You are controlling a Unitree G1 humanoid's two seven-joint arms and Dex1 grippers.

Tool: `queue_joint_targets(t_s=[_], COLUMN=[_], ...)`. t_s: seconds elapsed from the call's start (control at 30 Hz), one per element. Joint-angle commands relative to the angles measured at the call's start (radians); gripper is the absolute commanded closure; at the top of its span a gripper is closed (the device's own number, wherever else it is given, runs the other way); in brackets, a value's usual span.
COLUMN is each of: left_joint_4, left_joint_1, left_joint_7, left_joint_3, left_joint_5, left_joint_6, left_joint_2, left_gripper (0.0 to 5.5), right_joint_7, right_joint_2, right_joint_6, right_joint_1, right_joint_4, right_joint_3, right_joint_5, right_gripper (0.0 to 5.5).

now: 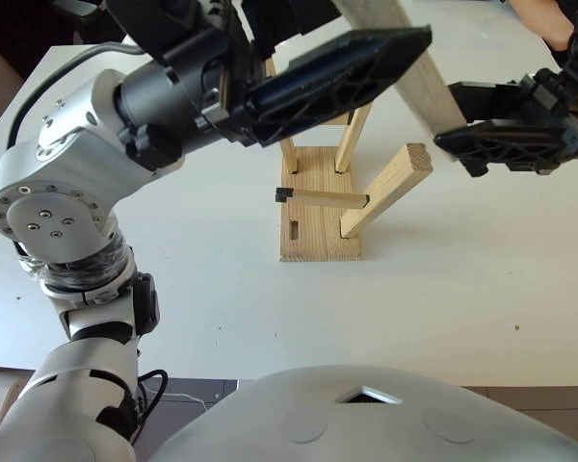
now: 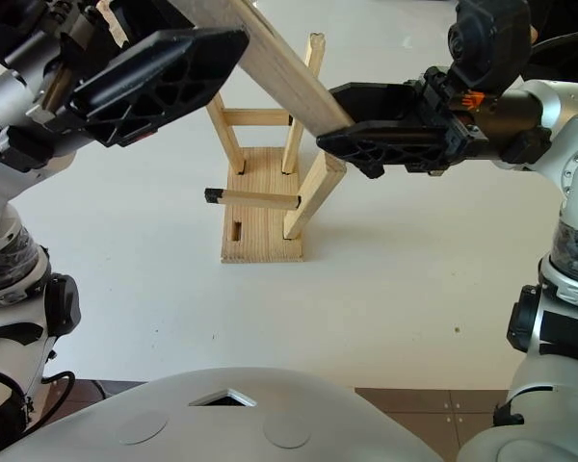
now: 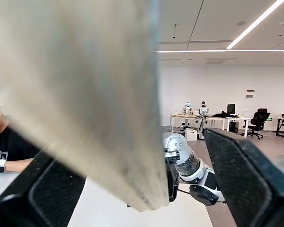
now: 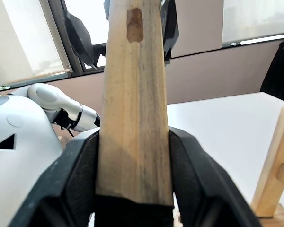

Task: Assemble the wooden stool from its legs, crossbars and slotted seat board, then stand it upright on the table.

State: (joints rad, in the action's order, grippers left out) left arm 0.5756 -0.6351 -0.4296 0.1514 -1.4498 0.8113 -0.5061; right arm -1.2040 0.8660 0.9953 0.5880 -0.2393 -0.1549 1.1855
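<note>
A loose wooden leg (image 2: pixel 270 63) slants through the air above the table. My right gripper (image 2: pixel 339 133) is shut on its lower end, and the right wrist view has the leg (image 4: pixel 135 118) clamped between both black fingers. My left gripper (image 2: pixel 188 58) sits around the leg's upper part; its fingers (image 3: pixel 246 179) stand apart, with a gap on one side. On the table lies the slotted seat board (image 1: pixel 318 241). Two legs joined by a crossbar (image 1: pixel 352 125) stand at its far end. A third leg (image 1: pixel 390 188) leans in a near slot, with a crossbar (image 1: pixel 323 197) sticking out sideways.
The white table (image 1: pixel 173 289) has bare room left of, right of and in front of the seat board. One slot (image 1: pixel 297 229) in the board is unfilled. Both arms hang over the table's far half.
</note>
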Motion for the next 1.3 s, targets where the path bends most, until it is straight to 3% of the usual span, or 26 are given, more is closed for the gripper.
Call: queue_joint_targets(t_s=[0.03,0.43,0.8,0.83,0.93,1.03,1.3], left_joint_4=[0.0,-0.006,0.094,0.1,0.098,0.084,-0.015], left_joint_1=[-0.019,-0.041,0.133,0.151,0.177,0.179,0.026], left_joint_7=[0.003,-0.082,-0.187,-0.193,-0.195,-0.189,-0.023], left_joint_3=[-0.04,-0.111,-0.068,-0.056,-0.027,0.014,0.172], left_joint_5=[0.037,0.1,0.087,0.082,0.057,0.003,-0.303], left_joint_6=[-0.001,0.034,-0.006,-0.016,-0.041,-0.057,-0.113], left_joint_2=[-0.01,-0.059,-0.15,-0.154,-0.152,-0.168,-0.273], left_gripper=[1.6,3.45,3.46,3.46,3.46,3.46,3.46], right_joint_7=[-0.064,-0.233,-0.265,-0.264,-0.274,-0.231,-0.102], right_joint_2=[0.035,0.105,0.11,0.109,0.11,0.088,0.045], right_joint_6=[-0.059,-0.212,-0.214,-0.212,-0.187,-0.166,-0.116], right_joint_1=[-0.007,-0.088,-0.069,-0.07,-0.073,-0.045,-0.058], right_joint_4=[-0.012,0.005,0.006,0.003,-0.001,0.026,0.068], right_joint_3=[0.032,0.061,0.065,0.064,0.046,0.012,-0.11], right_joint_5=[-0.097,-0.285,-0.273,-0.27,-0.236,-0.209,-0.13], right_gripper=[3.46,3.46,3.46,3.1,2.69,2.3,2.28])
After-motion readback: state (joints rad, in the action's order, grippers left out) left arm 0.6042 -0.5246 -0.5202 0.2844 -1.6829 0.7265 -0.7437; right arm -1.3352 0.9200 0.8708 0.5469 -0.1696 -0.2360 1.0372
